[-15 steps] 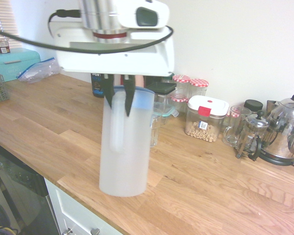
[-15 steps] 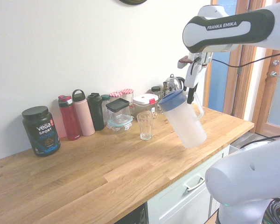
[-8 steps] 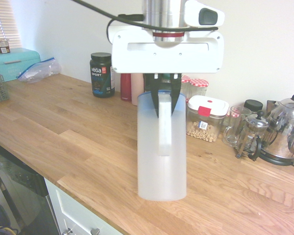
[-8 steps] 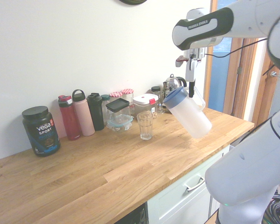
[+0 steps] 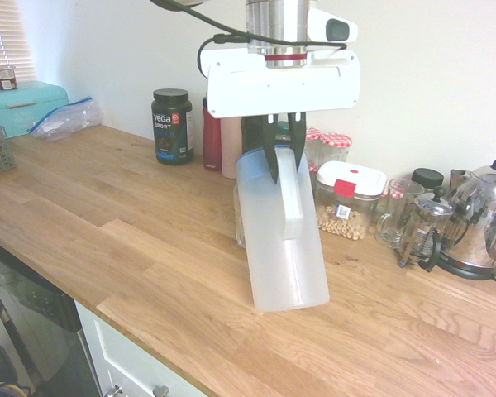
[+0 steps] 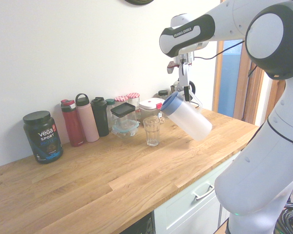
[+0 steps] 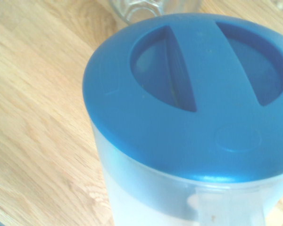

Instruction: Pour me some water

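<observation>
While jaws of gripper (image 5: 284, 177) pinch handle (image 5: 290, 198) tight, big see-through jug (image 5: 283, 248) hangs tipped below them, up off wooden counter (image 5: 149, 240). Blue lid (image 6: 172, 103) sits close beside jaws. Empty-looking glass (image 6: 152, 131) stands upright on counter, lower than jaws, near lid side.

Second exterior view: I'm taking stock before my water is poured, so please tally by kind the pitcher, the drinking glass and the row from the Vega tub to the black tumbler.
Pitcher: 1
Drinking glass: 1
Vega tub: 1
Bottles, red bottle and pink bottle: 2
Black tumbler: 1
Total: 6
</observation>
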### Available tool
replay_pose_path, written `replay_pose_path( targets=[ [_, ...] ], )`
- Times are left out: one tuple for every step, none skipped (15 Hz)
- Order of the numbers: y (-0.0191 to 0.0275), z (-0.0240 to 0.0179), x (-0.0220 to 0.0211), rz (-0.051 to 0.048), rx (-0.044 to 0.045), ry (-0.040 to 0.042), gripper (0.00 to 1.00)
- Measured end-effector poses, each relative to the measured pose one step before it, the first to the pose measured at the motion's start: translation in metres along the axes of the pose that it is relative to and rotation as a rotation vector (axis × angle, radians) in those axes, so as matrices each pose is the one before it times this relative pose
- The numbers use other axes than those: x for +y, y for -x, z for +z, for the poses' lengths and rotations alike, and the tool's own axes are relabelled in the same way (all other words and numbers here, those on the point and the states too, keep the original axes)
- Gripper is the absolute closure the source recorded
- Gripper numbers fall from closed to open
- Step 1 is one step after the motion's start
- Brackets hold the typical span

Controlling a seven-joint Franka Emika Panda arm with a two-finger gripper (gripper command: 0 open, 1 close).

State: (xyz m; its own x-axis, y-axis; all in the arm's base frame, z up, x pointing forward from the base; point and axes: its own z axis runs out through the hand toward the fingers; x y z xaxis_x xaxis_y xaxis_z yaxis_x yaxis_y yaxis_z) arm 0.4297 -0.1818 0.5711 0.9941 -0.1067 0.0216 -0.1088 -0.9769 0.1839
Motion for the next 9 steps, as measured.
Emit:
replay_pose_path(
  targets=[
    [-0.00452, 0.00202, -0.00809, -0.02453, -0.00809, 0.02288, 1.00],
    [-0.00532, 0.00125, -0.00791, -0.02792, -0.01030, 0.03226, 1.00],
    [-0.00598, -0.00115, -0.00505, -0.02274, -0.00758, 0.03388, 1.00],
    [-0.00640, -0.00173, -0.00399, -0.01971, -0.00533, 0.03147, 1.00],
    [-0.00626, -0.00318, -0.00423, -0.01628, -0.00551, 0.02438, 1.00],
    [-0.00517, -0.00314, -0.00221, -0.00951, -0.00803, 0.01670, 1.00],
    [-0.00439, -0.00379, -0.00181, -0.00850, -0.00822, 0.01462, 1.00],
    [-0.00358, -0.00371, -0.00242, -0.01136, -0.01134, 0.01799, 1.00],
    [-0.00263, -0.00309, -0.00200, -0.01361, -0.01623, 0.02547, 1.00]
  ],
)
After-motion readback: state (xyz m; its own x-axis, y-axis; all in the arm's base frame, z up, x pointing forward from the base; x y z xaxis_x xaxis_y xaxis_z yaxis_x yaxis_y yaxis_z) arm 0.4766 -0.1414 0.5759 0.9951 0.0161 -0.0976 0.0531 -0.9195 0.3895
